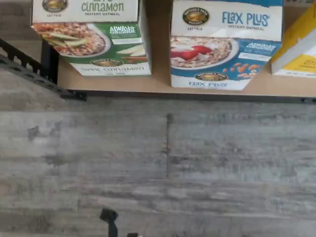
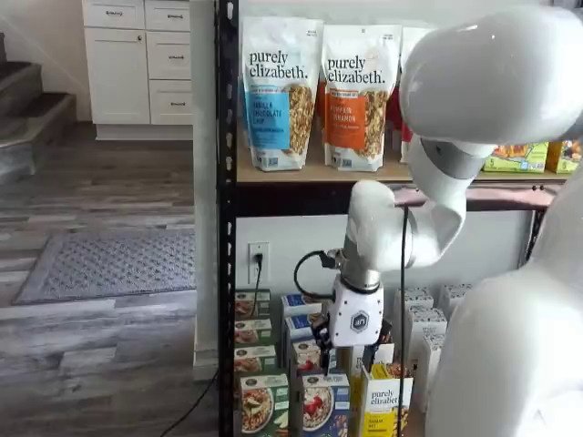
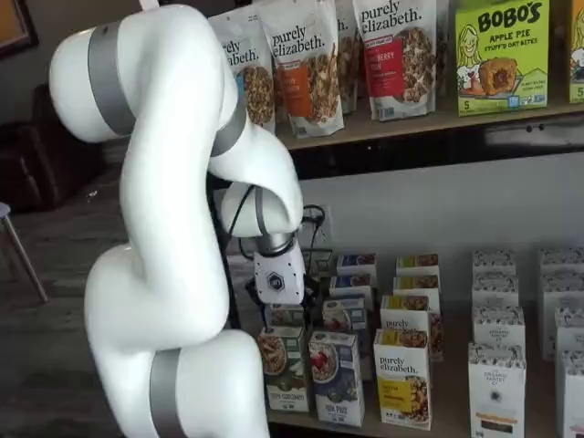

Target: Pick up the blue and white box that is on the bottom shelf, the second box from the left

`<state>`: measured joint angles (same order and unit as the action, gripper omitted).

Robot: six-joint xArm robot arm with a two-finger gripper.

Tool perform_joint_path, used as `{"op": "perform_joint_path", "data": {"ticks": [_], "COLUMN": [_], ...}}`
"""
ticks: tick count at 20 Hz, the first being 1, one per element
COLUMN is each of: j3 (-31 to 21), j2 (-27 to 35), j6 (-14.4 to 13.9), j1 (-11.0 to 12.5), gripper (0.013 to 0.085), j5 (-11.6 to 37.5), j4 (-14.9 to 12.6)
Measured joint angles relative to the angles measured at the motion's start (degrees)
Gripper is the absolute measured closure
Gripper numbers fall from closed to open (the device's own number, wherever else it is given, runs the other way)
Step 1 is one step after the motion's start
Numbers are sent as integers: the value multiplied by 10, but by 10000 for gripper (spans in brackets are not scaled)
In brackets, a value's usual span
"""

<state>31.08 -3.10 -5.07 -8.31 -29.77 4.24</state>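
Note:
The blue and white box (image 1: 224,47) reads "Flax Plus" and pictures a bowl with red berries. It stands upright at the front of the bottom shelf (image 1: 160,84), between a green carton and a yellow one, and shows in both shelf views (image 2: 325,405) (image 3: 335,379). My gripper (image 2: 351,350) hangs above and slightly in front of the box without touching it. Its black fingers stand apart with nothing between them. The white gripper body (image 3: 276,281) hangs from the bent arm.
A green "Apple Cinnamon" carton (image 1: 94,39) stands left of the blue box and a yellow "purely elizabeth" carton (image 2: 383,401) right of it. More cartons stand in rows behind. A black rack post (image 2: 226,228) and the upper board with granola bags (image 2: 310,91) lie close by.

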Motion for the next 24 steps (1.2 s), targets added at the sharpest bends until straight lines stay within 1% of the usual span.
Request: {"op": "perform_joint_path", "data": {"ticks": [5, 10, 13, 18, 21, 24], "j3": [-8, 2, 17, 47, 73, 96], "j2": [30, 67, 90, 135, 170, 200], "j6": [8, 38, 45, 59, 68, 71], "j1": [-4, 4, 11, 18, 20, 23], "gripper": [130, 130, 130, 130, 130, 130], "j5": [48, 84, 94, 110, 121, 125], "j4": [11, 32, 32, 39, 45, 45]}}
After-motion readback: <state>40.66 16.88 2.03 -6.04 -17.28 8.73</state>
